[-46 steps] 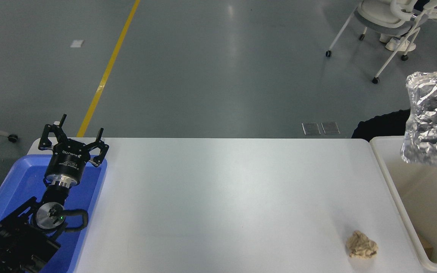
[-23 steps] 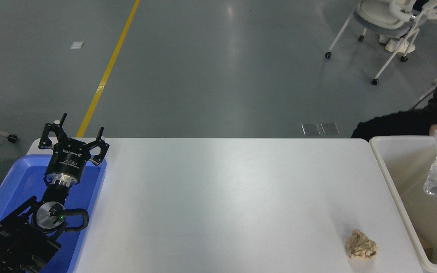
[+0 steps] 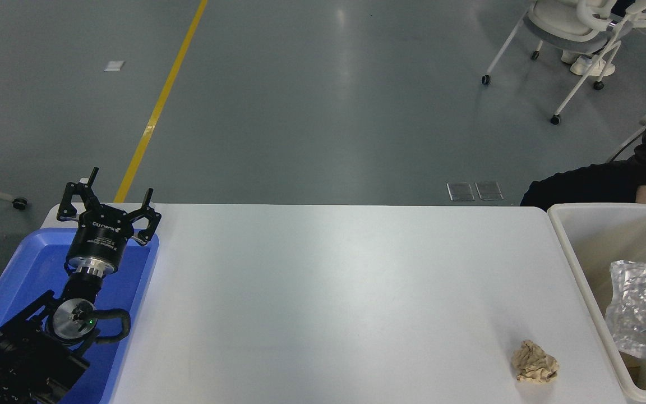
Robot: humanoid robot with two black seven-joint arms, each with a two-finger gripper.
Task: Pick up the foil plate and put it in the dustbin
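Observation:
The crinkled silver foil plate [image 3: 645,311] lies inside the cream-white dustbin [image 3: 572,255] at the table's right edge, resting against its inner walls. No gripper touches it. My left gripper [image 3: 109,203] is parked at the lower left above the blue tray, fingers spread open and empty. My right arm and gripper are out of view.
A blue plastic tray [image 3: 12,275] sits under the left arm. A small crumpled tan paper ball [image 3: 535,362] lies on the white table [image 3: 328,292] near the bin. A person in dark clothing [image 3: 609,179] is at the far right. A white chair [image 3: 575,39] stands behind.
The foil plate has dropped from above the dustbin down into it and now rests inside. The left arm has not moved.

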